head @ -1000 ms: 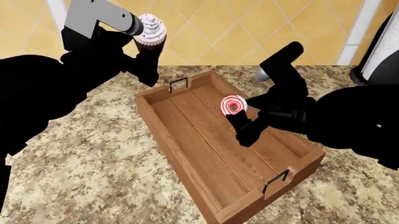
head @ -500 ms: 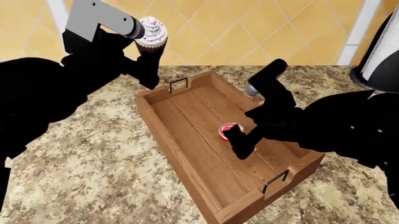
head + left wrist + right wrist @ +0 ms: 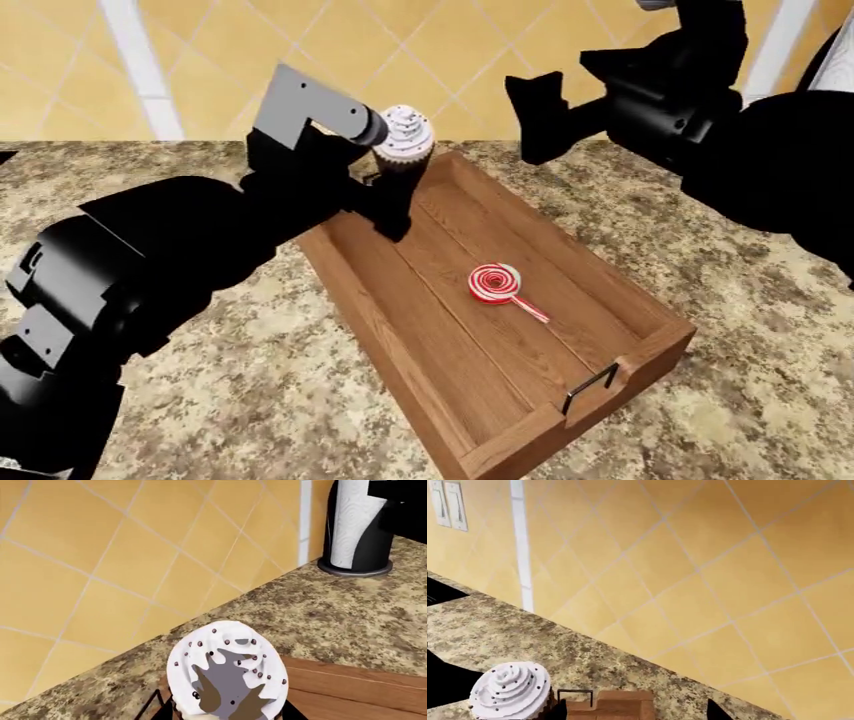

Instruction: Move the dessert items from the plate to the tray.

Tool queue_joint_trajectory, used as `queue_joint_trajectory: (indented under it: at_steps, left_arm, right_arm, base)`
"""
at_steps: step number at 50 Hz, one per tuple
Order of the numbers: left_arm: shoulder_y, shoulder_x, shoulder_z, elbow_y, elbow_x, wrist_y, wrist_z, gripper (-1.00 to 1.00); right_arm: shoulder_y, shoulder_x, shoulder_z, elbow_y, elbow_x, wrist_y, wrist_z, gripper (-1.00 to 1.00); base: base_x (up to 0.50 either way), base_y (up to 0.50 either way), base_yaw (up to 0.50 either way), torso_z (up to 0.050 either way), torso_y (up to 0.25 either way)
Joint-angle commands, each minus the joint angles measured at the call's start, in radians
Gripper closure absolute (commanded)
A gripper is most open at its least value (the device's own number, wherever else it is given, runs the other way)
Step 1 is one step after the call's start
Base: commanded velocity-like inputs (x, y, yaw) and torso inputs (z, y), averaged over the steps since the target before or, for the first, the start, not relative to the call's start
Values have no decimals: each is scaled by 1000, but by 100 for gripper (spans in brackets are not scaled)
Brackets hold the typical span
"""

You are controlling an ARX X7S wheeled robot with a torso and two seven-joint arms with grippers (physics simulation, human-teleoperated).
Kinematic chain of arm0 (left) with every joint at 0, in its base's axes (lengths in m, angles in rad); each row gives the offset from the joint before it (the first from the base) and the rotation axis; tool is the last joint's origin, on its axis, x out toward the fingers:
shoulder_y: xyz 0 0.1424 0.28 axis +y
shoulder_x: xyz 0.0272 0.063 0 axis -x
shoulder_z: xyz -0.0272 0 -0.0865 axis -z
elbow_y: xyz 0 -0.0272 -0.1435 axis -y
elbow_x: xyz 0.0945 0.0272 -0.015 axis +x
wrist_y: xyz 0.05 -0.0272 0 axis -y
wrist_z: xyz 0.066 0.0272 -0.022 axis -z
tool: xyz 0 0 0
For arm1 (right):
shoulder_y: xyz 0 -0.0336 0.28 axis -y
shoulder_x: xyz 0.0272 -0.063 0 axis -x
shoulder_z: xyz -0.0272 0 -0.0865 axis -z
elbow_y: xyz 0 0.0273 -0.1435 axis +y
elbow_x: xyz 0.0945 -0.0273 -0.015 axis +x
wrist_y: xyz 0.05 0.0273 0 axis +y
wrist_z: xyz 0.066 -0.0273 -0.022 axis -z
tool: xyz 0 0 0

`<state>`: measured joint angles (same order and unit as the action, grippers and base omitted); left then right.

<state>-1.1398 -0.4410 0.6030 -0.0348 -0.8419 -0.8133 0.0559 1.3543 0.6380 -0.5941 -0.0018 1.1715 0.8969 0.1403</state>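
a: where is the lollipop [image 3: 498, 284] right now?

b: it lies flat on the floor of the tray [image 3: 400, 330], about in the middle. its stick points toward the near end with the handle [image 3: 590, 386]. nothing is touching it.

a: and the cupcake [image 3: 402, 136]?

b: my left gripper [image 3: 395, 168] holds it by its dark wrapper, jaws clamped on it. it sits upright, up in the air over the far end of the tray, not touching the wood. in the left wrist view i look down on the cupcake [image 3: 227, 672] and see white frosting with little dark dots, and tray planks just below it.

a: what about the other arm?

b: my right gripper [image 3: 534, 120] is up high, past the far right side of the tray, with nothing in it. its black fingers [image 3: 523, 112] point at the tray's far end. i cannot tell from here whether its jaws are apart or together; it all looks like one black shape.

a: does the right wrist view help?

b: only a bit. it shows the cupcake [image 3: 512, 690] low down, the far handle [image 3: 575, 696] of the tray beside it, the speckled counter [image 3: 487, 625] and the yellow tile wall [image 3: 694, 555]. there is a light switch [image 3: 447, 502] on the wall.

a: anything else around?

b: a paper towel roll [image 3: 352, 525] stands on the counter [image 3: 333, 615] by the wall, well apart from the tray.
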Motion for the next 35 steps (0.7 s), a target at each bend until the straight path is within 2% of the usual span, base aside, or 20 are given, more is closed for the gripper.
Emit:
queue_joint_trajectory:
  at_steps: [1, 17, 25, 32, 35]
  left_arm:
    - [56, 100, -6, -129, -15, 82, 22, 100]
    - [5, 189, 56, -312, 8, 79, 106, 100]
    - [-5, 218, 101, -416, 64, 128, 146, 100]
    - [-2, 213, 131, -437, 109, 167, 152, 100]
    - [-1, 214, 128, -451, 113, 175, 147, 100]
  right_arm:
    - [-1, -8, 60, 17, 14, -47, 57, -100]
    - [-22, -4, 55, 58, 33, -24, 63, -100]
    - [-38, 9, 56, 47, 38, -24, 66, -100]
    - [-43, 15, 59, 37, 47, -21, 70, -100]
    - [-41, 16, 58, 32, 50, -16, 71, -100]
  base:
    - [0, 0, 0, 0, 0]
    - [0, 0, 0, 0, 1]
    - [0, 0, 0, 0, 0]
    - [0, 0, 0, 0, -250]
    - [0, 0, 0, 0, 0]
